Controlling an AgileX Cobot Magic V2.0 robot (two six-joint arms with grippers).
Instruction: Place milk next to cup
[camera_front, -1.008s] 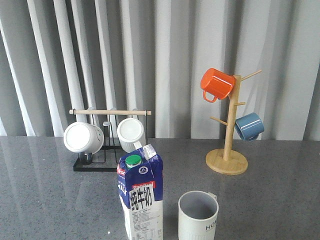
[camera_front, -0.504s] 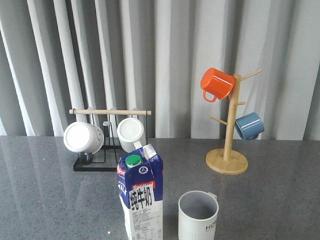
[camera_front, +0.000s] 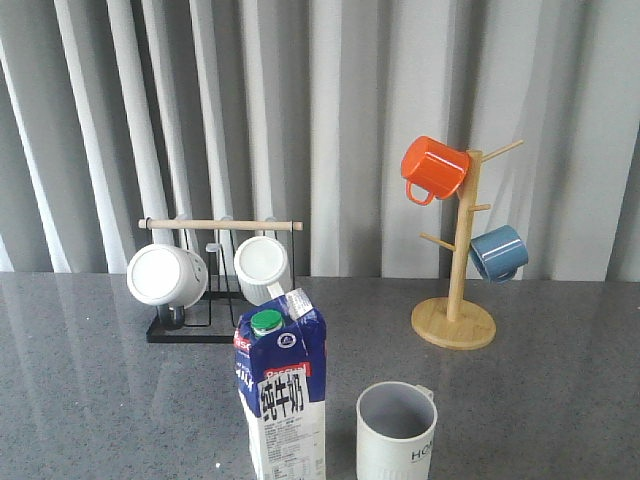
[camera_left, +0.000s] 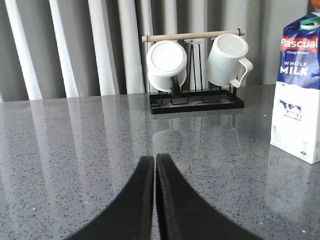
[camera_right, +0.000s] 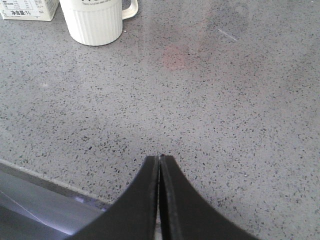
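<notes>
Left wrist view: milk (camera_left: 298, 95) well apart from closed left tool (camera_left: 154, 165).

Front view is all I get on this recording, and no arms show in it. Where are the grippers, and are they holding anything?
Observer: The left gripper is shut and empty, low over the bare table, away from the milk.
Operator: And the right one?
Observer: The right gripper is also shut on nothing, near the table's front edge; the cup stands ahead of it.
Operator: My view cuts off the bottoms of the carton and the cup. Do they touch?
Observer: In the right wrist view a narrow strip of table shows between the carton's base and the cup, so they stand apart, side by side.
</notes>
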